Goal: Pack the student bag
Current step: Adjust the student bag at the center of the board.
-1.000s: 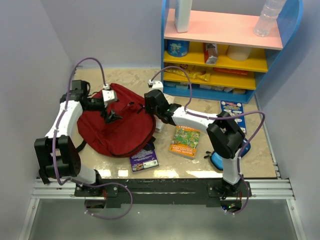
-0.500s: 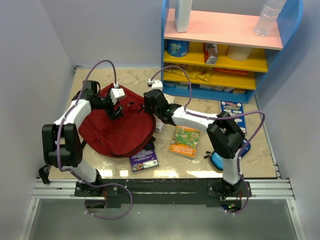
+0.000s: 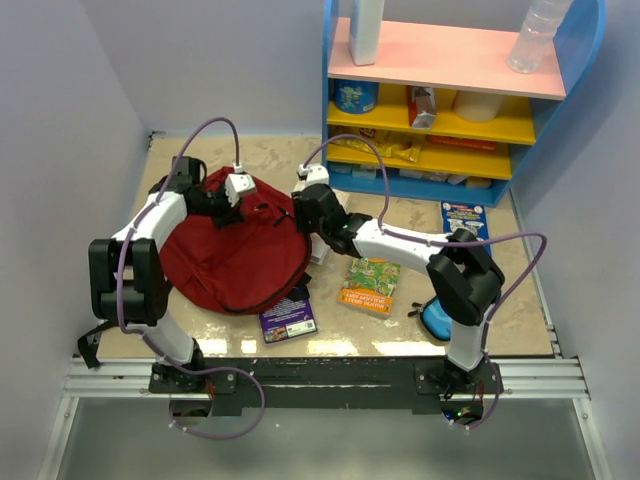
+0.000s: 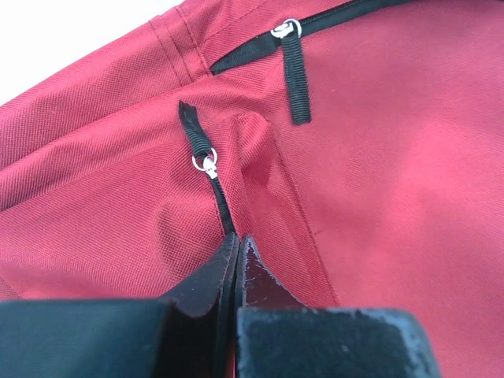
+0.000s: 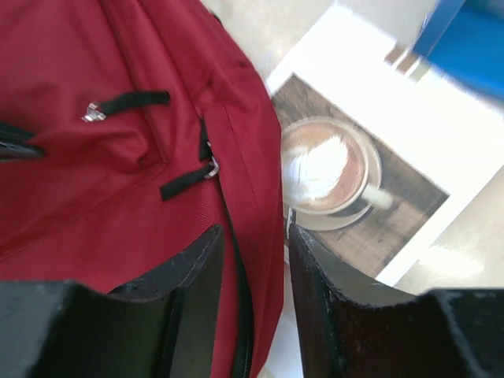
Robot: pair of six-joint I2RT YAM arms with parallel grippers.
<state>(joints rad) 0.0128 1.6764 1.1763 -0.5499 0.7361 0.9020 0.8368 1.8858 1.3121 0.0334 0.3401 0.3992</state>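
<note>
The bag (image 3: 230, 270) overlaps a purple book (image 3: 290, 320) at its 5 o'clock; the right arm (image 3: 460, 282) masks part of the pouch (image 3: 434, 320); bottle (image 3: 530, 40) cropped at 12 o'clock.

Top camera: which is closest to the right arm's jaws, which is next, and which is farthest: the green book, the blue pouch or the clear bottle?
1. Green book, in the middle, lying flat.
2. Blue pouch, near right corner.
3. Clear bottle, up high, far right.
</note>
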